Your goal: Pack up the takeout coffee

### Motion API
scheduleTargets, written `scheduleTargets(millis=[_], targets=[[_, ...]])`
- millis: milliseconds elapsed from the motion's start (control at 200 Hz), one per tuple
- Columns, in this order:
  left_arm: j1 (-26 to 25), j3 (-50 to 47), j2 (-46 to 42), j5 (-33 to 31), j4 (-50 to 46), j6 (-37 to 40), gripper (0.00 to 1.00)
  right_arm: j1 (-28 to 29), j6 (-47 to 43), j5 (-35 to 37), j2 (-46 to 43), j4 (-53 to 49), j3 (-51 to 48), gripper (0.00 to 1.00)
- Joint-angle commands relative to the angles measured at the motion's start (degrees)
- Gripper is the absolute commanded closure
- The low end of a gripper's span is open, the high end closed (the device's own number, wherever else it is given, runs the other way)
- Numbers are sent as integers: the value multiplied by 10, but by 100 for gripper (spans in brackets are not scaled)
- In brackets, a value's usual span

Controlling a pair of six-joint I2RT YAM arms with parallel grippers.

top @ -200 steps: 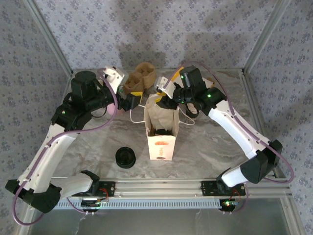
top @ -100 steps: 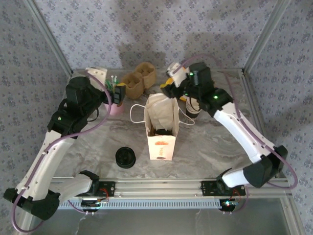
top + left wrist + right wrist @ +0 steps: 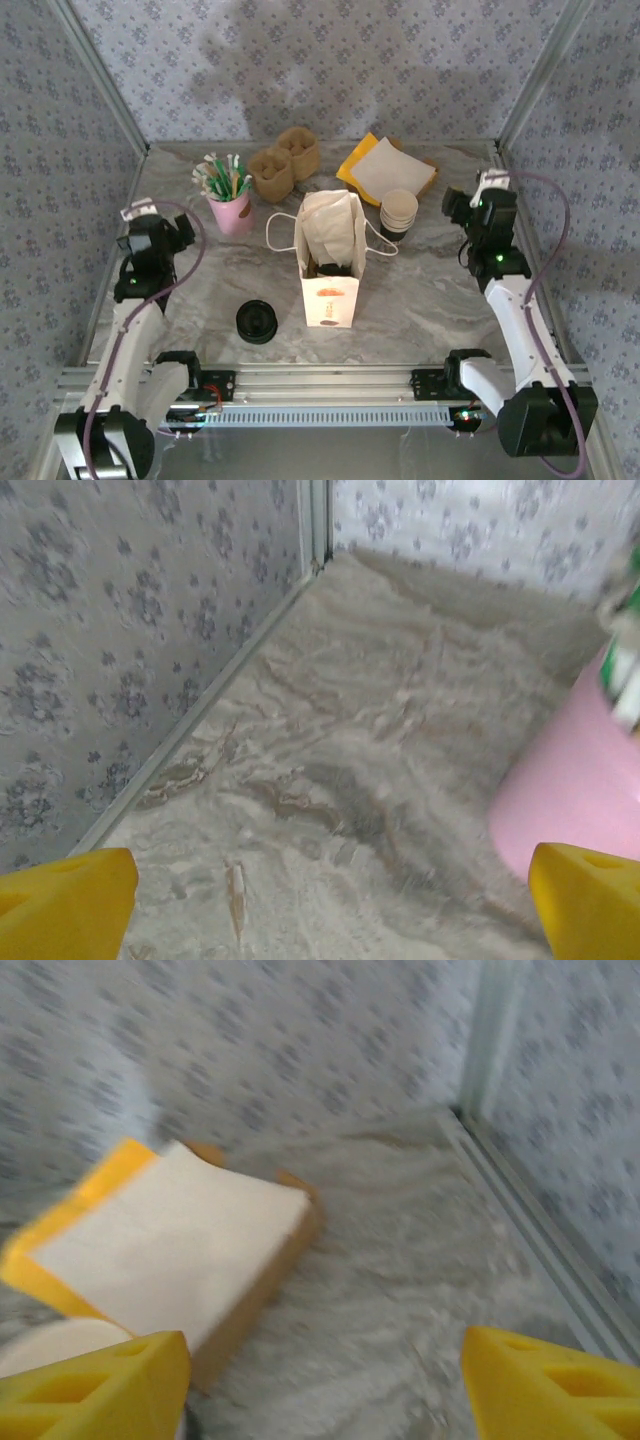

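Top external view: the coffee (image 3: 331,268) sits deep in the bag (image 3: 329,300) on the worktop (image 3: 440,300). Only a dark patch, seemingly its lid, shows through the mouth, and the cup wall is hidden. Left jaws are released and spread wide near a pink cup (image 3: 575,800) cut off by the frame edge. Right jaws, also released, face blurred napkins (image 3: 170,1235).

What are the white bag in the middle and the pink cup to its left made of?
The white bag looks like matte paper: creased walls, a crumpled top, thin cord handles. The pink cup seems to be smooth plastic or coated paper, its wall marked with a brown patch; the pictures leave that open.
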Motion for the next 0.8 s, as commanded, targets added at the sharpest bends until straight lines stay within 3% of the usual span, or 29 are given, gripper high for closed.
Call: scheduleTargets(millis=[0, 330, 615, 794], targets=[[8, -65, -4, 20, 127, 45, 0, -7, 15, 82, -12, 75, -73, 21], [11, -183, 69, 84, 315, 61, 0, 3, -56, 99, 15, 323, -251, 15], [11, -165, 209, 148, 434, 77, 0, 25, -106, 39, 161, 486, -253, 14], [11, -123, 310, 183, 505, 95, 0, 24, -137, -19, 252, 527, -243, 12]])
